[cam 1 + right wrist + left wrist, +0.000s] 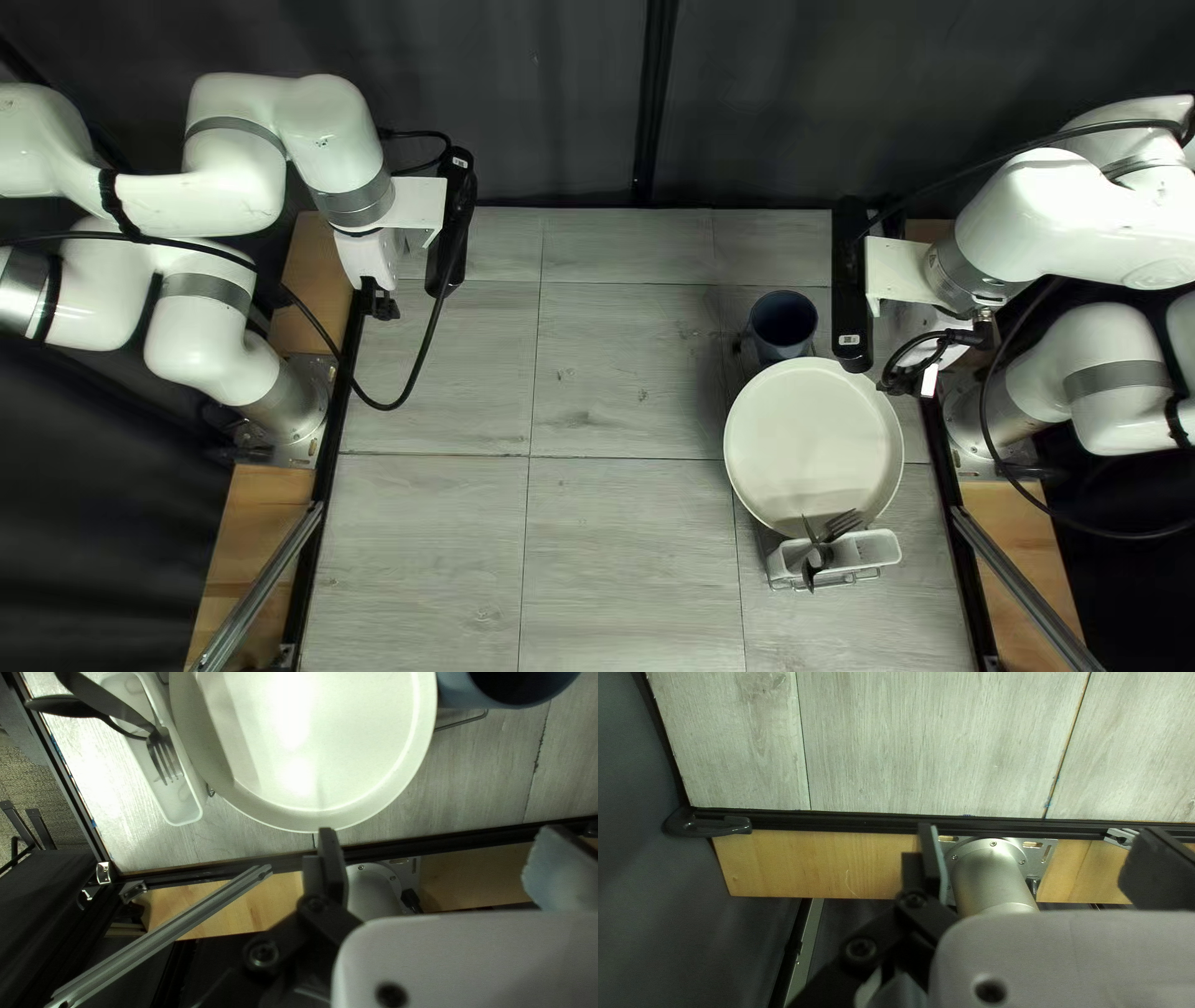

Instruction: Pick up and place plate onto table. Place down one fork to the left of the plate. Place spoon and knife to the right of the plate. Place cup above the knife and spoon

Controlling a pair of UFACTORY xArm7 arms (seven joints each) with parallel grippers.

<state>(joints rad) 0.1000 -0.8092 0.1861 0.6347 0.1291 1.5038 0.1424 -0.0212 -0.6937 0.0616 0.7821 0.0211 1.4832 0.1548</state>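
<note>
1. The table (430,548) carries everything toward its right edge; its middle is where I'd set the plate.
2. The plate (813,442), my first pick I'd say, sits just in from that edge. It's round, so no long axis: rim direction decides the grasp.
3. My right gripper (439,840) is nearer, open and empty over the right edge; the plate lies inward, toward the near edge. Its fingers part along that edge, as the nearest rim runs, so I'd want a quarter turn to straddle it.
4. My left gripper (1039,835) is open too, well apart at the left edge.
5. Holder (881,548): plate's near-edge side.
6. Cup (783,321): far-edge side, a bump risk.
7. Fork (163,759): over the holder, tines toward the right edge.
</note>
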